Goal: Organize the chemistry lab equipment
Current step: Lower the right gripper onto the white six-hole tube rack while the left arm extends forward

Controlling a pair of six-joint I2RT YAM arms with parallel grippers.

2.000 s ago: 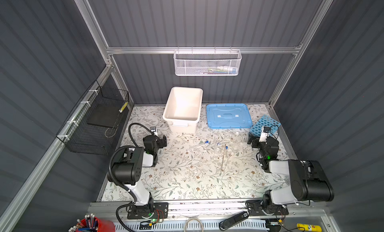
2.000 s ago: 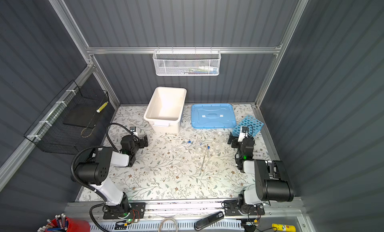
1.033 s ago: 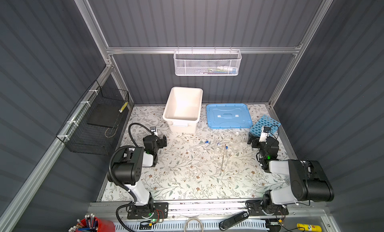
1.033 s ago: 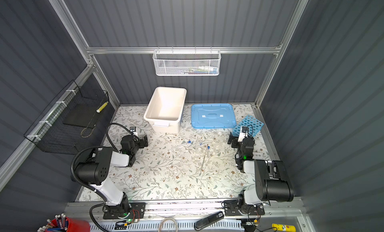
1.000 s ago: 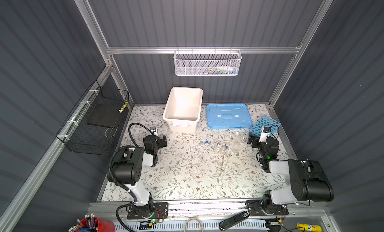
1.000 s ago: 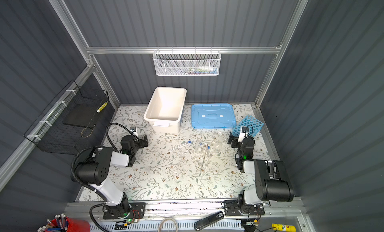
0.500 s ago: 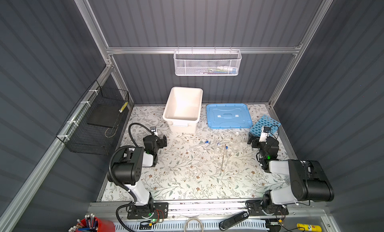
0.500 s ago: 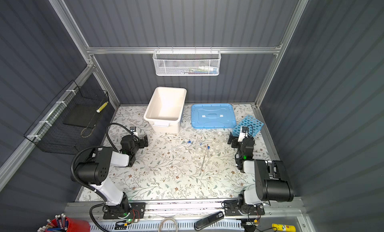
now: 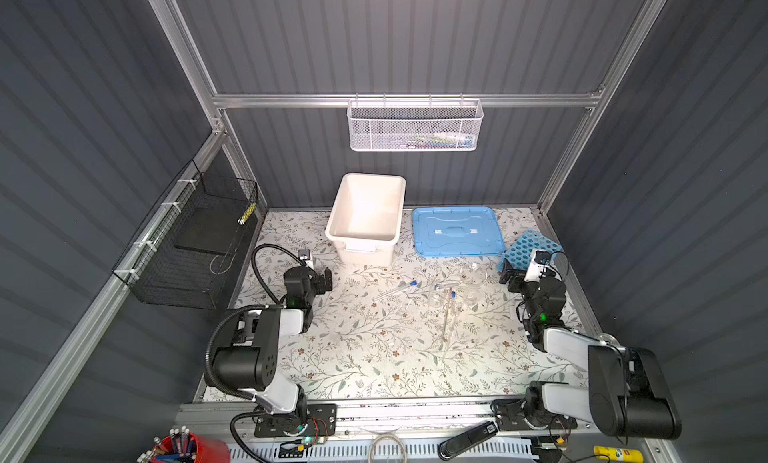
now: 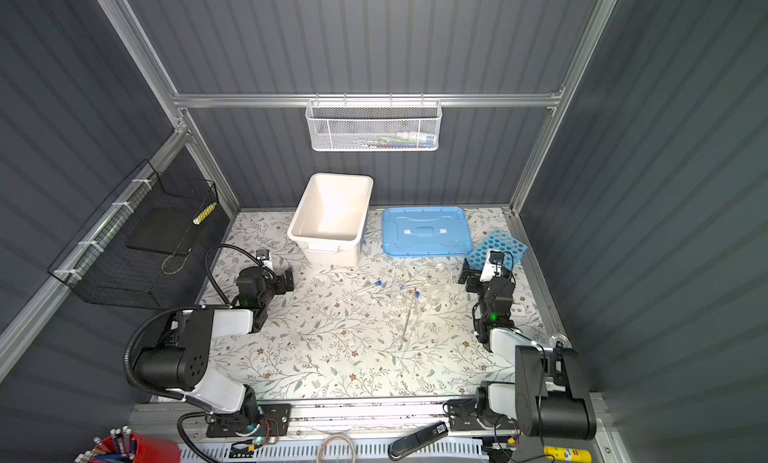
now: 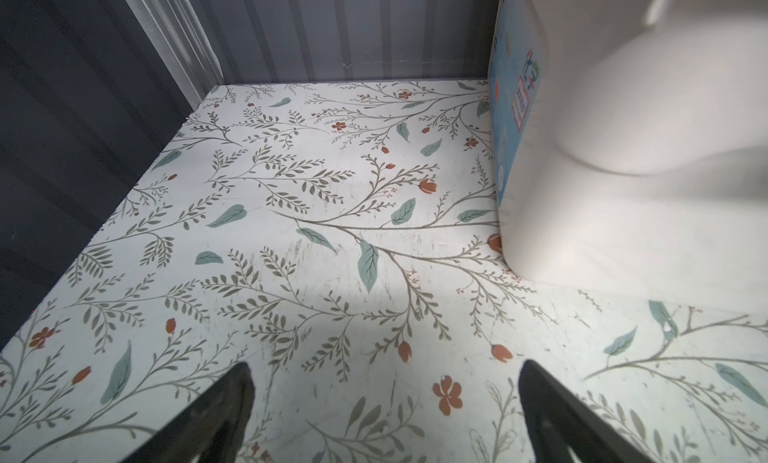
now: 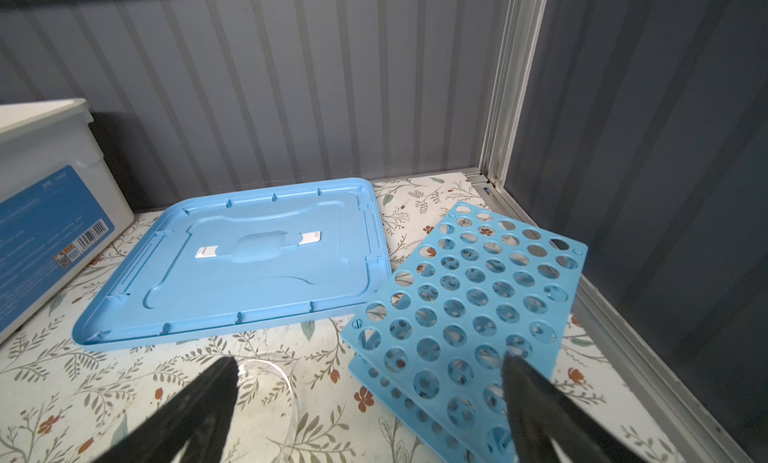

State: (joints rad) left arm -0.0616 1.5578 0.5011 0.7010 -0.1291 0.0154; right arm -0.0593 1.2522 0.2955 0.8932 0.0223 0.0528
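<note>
Left gripper (image 11: 386,367): I find the jaws spread wide with nothing between them, low over the floral mat (image 11: 291,232). The white tub (image 11: 623,216) stands just ahead. Right gripper (image 12: 370,362): jaws likewise apart and empty. The sky-blue rack (image 12: 469,299) lies directly ahead, beside the blue lid (image 12: 249,265). A test tube (image 9: 395,289), beakers (image 9: 473,274) and glass rod (image 9: 445,328) lie between both grippers, nearer the right.

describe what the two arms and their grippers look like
Both the left arm and the right arm pair bulky black joint housings with white links, and a small green light glows near each wrist. A black ribbed hose runs along the left arm. The left gripper and right gripper each have two black, tapering fingers.
</note>
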